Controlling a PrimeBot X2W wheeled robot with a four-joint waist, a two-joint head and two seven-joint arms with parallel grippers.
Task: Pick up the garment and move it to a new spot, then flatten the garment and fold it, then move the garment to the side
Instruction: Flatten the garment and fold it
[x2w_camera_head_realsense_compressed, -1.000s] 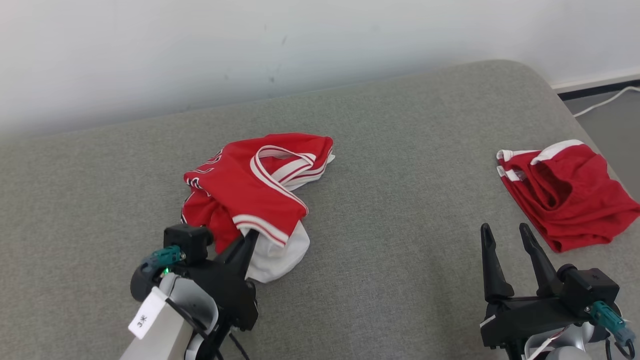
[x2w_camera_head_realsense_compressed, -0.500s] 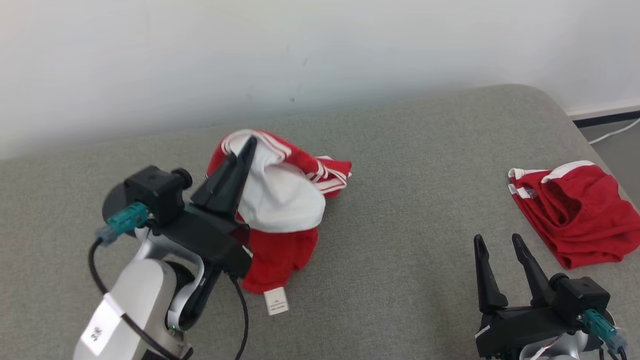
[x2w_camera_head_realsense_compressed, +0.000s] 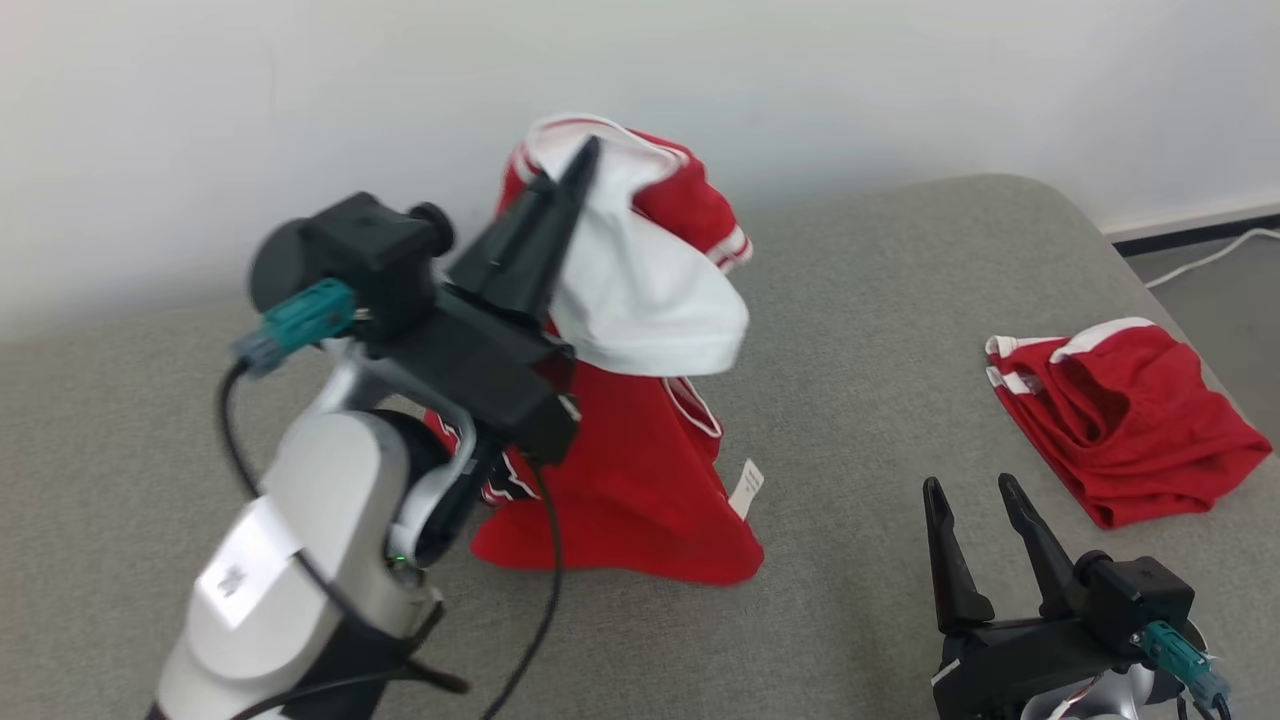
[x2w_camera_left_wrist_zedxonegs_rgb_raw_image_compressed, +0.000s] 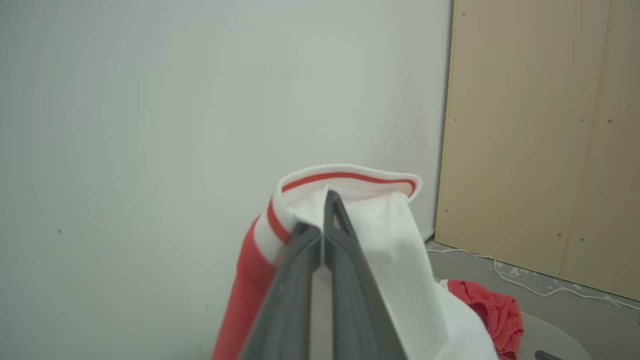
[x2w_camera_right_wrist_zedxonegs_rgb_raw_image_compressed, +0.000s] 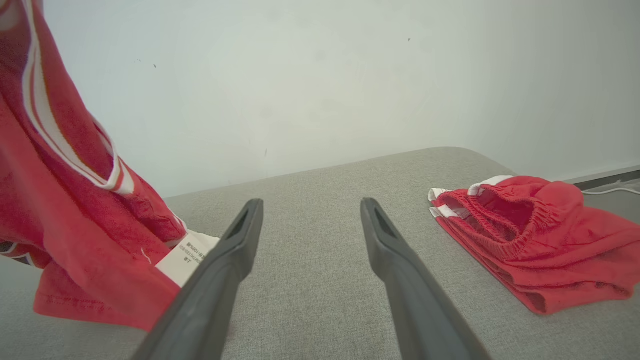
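Garment, a red jersey with white lining and trim, hangs near eleven o'clock in the head view from the left claw, whose fingers are pinched together on its white-banded edge. Its lower hem reaches the grey padded surface, and a white label sticks out at its four o'clock side. At four o'clock the right claw stands wide, holding nothing. Red shorts lie bunched at three o'clock.
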